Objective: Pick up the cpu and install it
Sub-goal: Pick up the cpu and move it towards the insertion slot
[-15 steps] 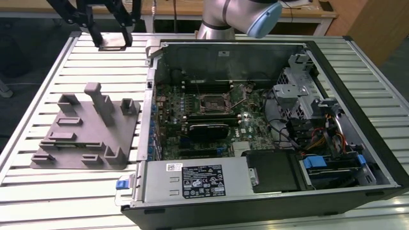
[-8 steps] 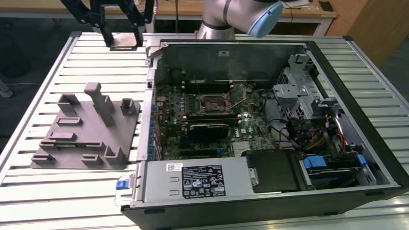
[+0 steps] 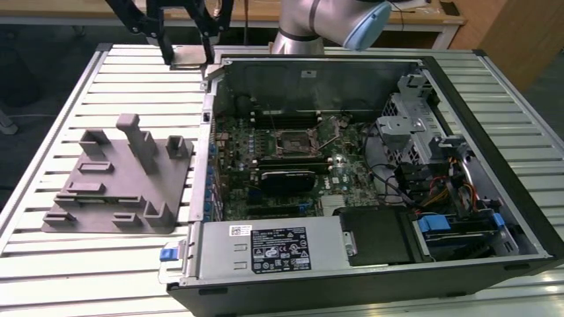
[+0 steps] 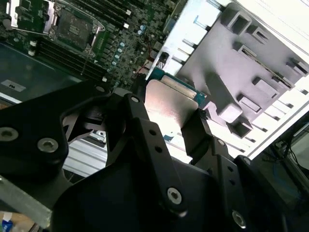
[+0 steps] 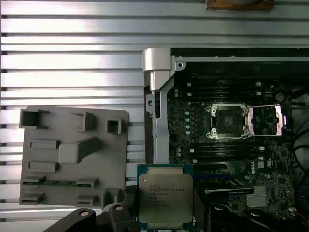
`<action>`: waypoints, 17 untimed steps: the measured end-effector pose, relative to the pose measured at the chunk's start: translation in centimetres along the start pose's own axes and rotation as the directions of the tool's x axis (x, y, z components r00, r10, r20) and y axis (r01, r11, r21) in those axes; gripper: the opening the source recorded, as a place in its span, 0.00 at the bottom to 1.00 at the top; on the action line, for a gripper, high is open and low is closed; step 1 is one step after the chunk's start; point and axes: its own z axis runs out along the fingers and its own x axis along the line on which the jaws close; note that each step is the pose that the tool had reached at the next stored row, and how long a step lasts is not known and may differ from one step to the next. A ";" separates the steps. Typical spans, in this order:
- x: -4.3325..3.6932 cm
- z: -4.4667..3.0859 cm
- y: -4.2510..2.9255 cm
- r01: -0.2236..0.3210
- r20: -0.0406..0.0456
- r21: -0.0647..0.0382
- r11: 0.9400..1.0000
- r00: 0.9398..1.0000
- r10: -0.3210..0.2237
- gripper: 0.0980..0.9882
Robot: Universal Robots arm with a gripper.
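The gripper (image 5: 165,209) is clenched on the cpu (image 5: 165,195), its 2 black fingers (image 5: 129,205) pressing opposite edges of the chip. The silvery-grey lid and green rim show in both wrist views. In the exterior view the gripper hangs above the slatted aluminium table (image 3: 115,79), just off a corner of the open computer case (image 3: 493,132). The grey plastic fixture (image 5: 72,154) lies beside the case. The motherboard socket (image 5: 226,121) sits inside it with its metal frame (image 5: 264,121) swung open.

silvery cpu (image 5: 165,195) with a teal edge; grey fixture (image 5: 72,159); black fingers (image 4: 145,128); seemingly dark-green motherboard (image 5: 193,123).
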 end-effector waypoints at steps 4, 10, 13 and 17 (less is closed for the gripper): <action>-1.08 0.06 0.05 0.000 0.000 0.000 1.000 1.000 0.000 0.50; -2.88 0.33 0.11 0.000 -0.002 0.000 1.000 1.000 0.000 0.50; -4.04 0.80 0.14 0.000 -0.007 0.000 1.000 1.000 0.000 0.50; -5.29 1.58 0.14 0.000 -0.012 0.000 1.000 1.000 0.000 0.50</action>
